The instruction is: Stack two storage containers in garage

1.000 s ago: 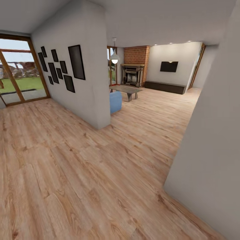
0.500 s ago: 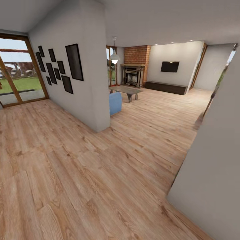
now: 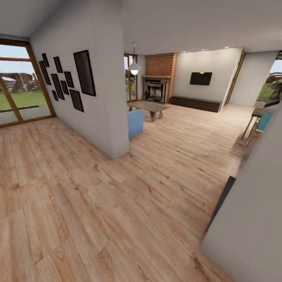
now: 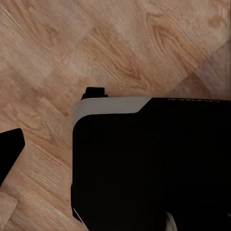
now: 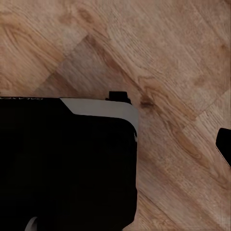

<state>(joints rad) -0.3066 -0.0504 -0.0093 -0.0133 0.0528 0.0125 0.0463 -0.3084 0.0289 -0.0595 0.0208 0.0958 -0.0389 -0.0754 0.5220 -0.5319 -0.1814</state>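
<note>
Underfoot, both wrist views look down on the robot's dark base [image 4: 144, 163] over the wood plank floor [image 3: 98, 203]; whether either hand is open or closed cannot be told. Nearby, a grey wall corner [image 3: 250, 211] stands right, a picture-hung partition [image 3: 98, 98] left. Beyond lie the blue sofa [image 3: 135, 122], low desk [image 3: 148, 106], brick fireplace [image 3: 158, 80] and TV [image 3: 200, 78]: the living room. This looks like the approach step; next, drive in and find the containers, whose place and long axis cannot be told.

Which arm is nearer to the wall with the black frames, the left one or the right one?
Left, most likely. That wall stands on the left of the head view, the left arm's side. Both wrist cameras look down at the wood floor beside the black base.
</note>
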